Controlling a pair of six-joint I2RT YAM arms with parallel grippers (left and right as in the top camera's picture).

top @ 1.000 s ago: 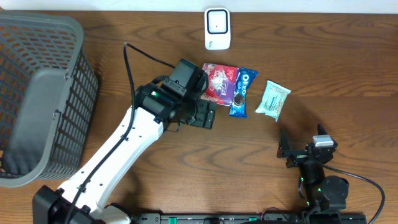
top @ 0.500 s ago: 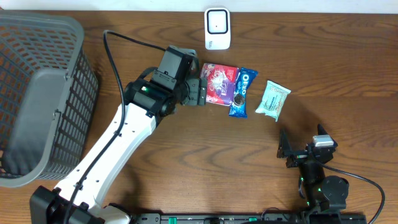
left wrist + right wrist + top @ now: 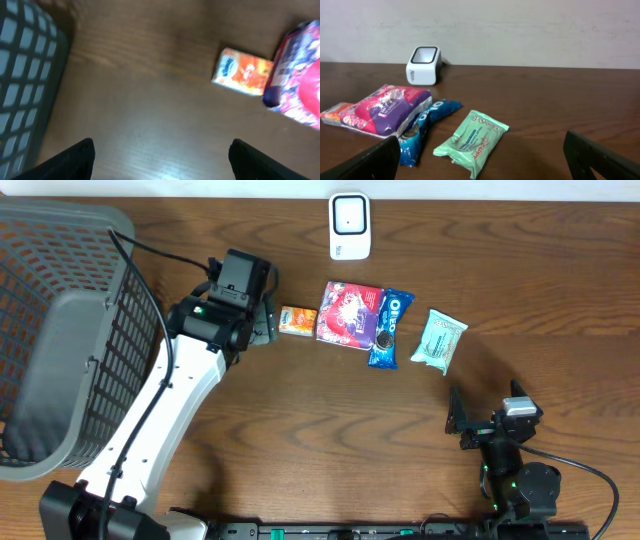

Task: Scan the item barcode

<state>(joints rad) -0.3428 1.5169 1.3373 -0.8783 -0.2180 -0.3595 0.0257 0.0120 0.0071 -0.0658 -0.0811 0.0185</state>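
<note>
Both grippers open and empty; snacks in a row mid-table.
Basket (image 3: 60,330) at table's left edge. L gripper (image 3: 264,322), jaws apart, just left of orange pack (image 3: 297,321), not touching it. Pack lies flat against purple bag (image 3: 348,314). Scanner (image 3: 350,225) at far edge, ctr. Then Oreo pack (image 3: 390,328), green pack (image 3: 440,340) nearby. R gripper (image 3: 462,425), jaws wide apart, near front edge, right side.

You are facing a row lying across the table (image 3: 330,440): a small box (image 3: 297,321) leftmost, a snack bag (image 3: 350,313) just beside it, a cookie pack (image 3: 390,330) touching that, and a packet (image 3: 440,340) sitting apart, rightmost. A scanner (image 3: 350,225) is standing behind them, and a basket (image 3: 140,310) is sitting far left.
</note>
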